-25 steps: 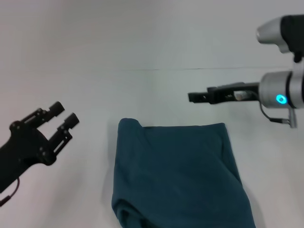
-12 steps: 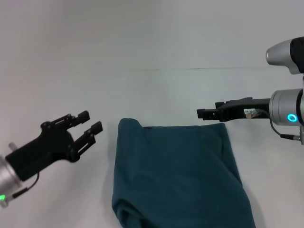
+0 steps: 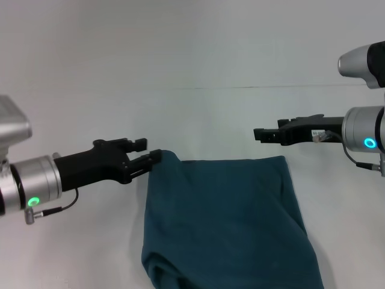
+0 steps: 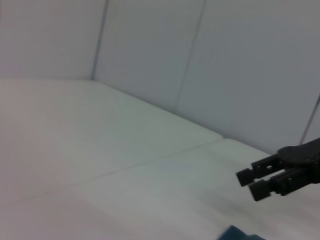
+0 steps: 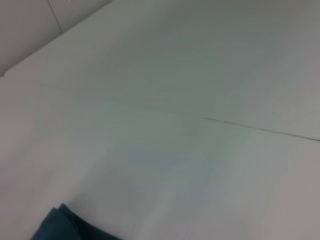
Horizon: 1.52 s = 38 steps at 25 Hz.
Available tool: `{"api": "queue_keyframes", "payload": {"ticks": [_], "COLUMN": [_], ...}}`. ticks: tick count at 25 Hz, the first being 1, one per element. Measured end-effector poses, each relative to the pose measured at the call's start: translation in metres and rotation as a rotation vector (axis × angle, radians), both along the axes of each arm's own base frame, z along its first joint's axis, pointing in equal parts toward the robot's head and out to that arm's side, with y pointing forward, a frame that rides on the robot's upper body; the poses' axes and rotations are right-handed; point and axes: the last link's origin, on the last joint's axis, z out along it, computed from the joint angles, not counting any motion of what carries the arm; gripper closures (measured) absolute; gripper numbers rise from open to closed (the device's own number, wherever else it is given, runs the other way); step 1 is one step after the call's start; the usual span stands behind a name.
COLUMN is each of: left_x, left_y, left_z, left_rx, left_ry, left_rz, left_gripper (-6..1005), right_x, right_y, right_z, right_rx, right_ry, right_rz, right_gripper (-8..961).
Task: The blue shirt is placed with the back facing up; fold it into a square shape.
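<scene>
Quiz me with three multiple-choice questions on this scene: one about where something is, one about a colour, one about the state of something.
1. Where is the left claw?
A. At the shirt's far left corner
B. Over the shirt's middle
C. Beside the right claw

2. What colour is the blue shirt?
A. Bright red
B. Dark teal-blue
C. Yellow

3. What state is the shirt in?
A. Hanging from a claw
B. Rolled into a ball
C. Lying folded on the table

Answers: 1 A, its tips meet that corner in the head view. 2 B, plain dark teal cloth. 3 C, it lies flat with doubled edges, and the right claw hovers apart from it.
</scene>
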Motion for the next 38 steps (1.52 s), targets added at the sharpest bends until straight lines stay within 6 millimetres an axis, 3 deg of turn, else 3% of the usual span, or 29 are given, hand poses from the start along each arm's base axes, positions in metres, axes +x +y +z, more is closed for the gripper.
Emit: {"api": "queue_keyframes", "payload": {"ticks": [4,10,17,20,29,38], "left_x": [0.018,0.028,0.044,0.054,0.073,0.067], "left_y": [0.006,0.018,0.038,0.042,0.047,0.059], "left_z": [0.016,0.028,0.016,0.007,-0.009,-0.006], "left_rx": [-0.109,-0.158,-0.18,-0.19,-0.259,-0.216], "left_ry": [0.054,0.195,0.411,0.453,0.435,0.481], "left_rz": [-0.002,-0.008,-0.047,-0.067,-0.049,0.004], "left_gripper": [546,518,472,250,192,193], "right_x": [0.008,0.011,0.009,0.011,0.021,0.025], "right_y": [0.0,0.001,0.002,0.0,-0.002,-0.002], "right_z": [-0.001,-0.004,-0.005,-0.005,-0.006,-0.007], "right_rx": [0.013,0.014,0.013,0.014,0.026,0.033], "right_ry": [-0.018,-0.03,-0.028,-0.026,-0.038,-0.055], "right_rz": [-0.005,-0.003,0.002,-0.003,-0.016,-0.008], "right_gripper": [220,221,221,222,221,220]}}
